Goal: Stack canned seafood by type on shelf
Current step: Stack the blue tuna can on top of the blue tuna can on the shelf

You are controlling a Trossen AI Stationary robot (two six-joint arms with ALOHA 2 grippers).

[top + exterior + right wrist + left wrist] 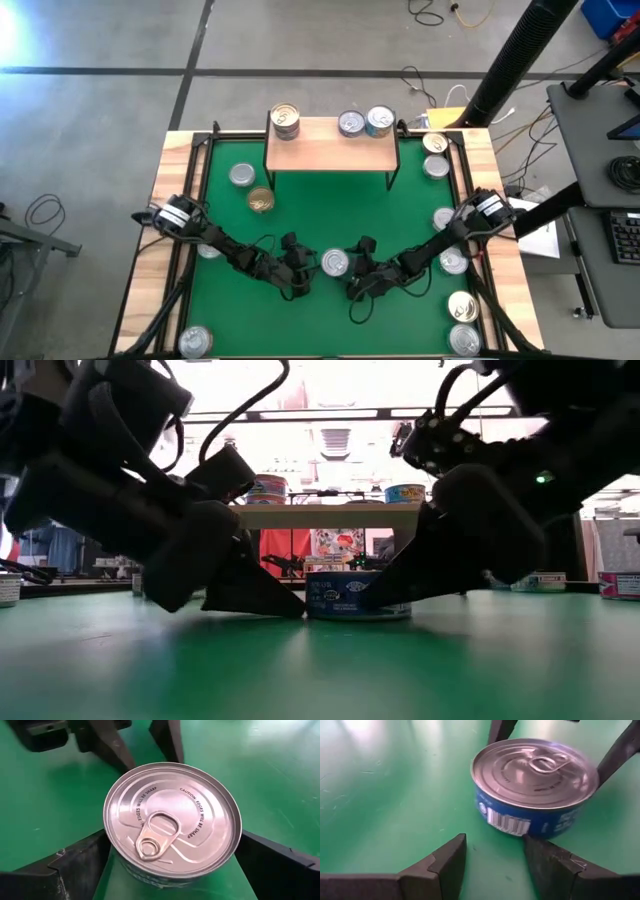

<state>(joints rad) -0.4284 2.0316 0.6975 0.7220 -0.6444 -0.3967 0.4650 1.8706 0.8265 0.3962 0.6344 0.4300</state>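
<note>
A short tin with a silver pull-tab top and blue sides [333,262] stands on its base on the green mat, near the middle front. My left gripper [494,840] is open just short of it on its left. My right gripper [173,835] comes in from the right and is open wide, with one finger on each side of the tin [172,822]. The wooden shelf [330,152] stands at the far side. A stack of two tins sits at its left end and two [365,122] at its right. My left gripper has one fingertip [536,847] right at the foot of the tin's blue side wall [520,827], slanting down from the table's left; I cannot tell whether it touches. My right gripper's fingers [80,862] flank the tin's sides, slanting down from the right; I cannot tell whether they touch. The tin stands flat on the mat.
Loose tins lie on the mat at the left [241,176] [261,200], along the right edge [436,166] [453,262] [461,305], and at the front corners [195,342]. A wooden border [150,250] frames the mat. Bare mat lies between the shelf and the grippers.
</note>
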